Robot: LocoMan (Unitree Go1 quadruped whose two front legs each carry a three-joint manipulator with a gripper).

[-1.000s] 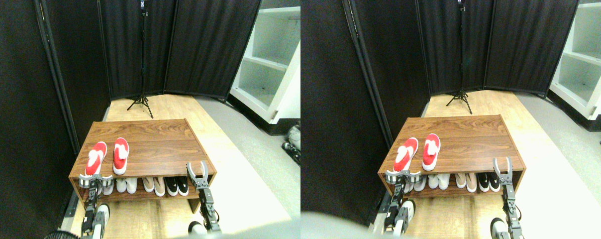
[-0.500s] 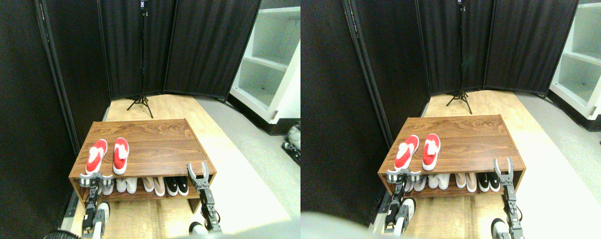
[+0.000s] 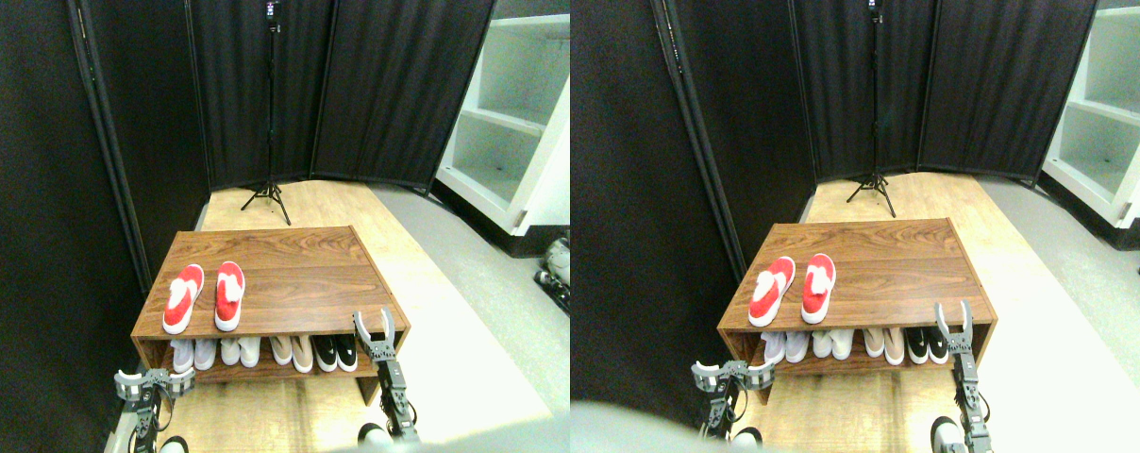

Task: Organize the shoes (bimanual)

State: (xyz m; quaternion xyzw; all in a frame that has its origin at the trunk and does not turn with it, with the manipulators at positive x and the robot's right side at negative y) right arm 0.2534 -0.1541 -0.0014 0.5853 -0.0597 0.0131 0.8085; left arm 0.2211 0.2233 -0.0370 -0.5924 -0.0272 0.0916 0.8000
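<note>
Now that the left hand (image 3: 155, 382) has dropped below the rack's (image 3: 292, 283) front left corner, fingers apart, the red shoes (image 3: 204, 296) sit alone; the right hand (image 3: 374, 326) stays open at the front right corner.

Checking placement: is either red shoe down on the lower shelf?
No: both red shoes lie side by side on top of the wooden rack, above the lower-shelf pairs.
</note>
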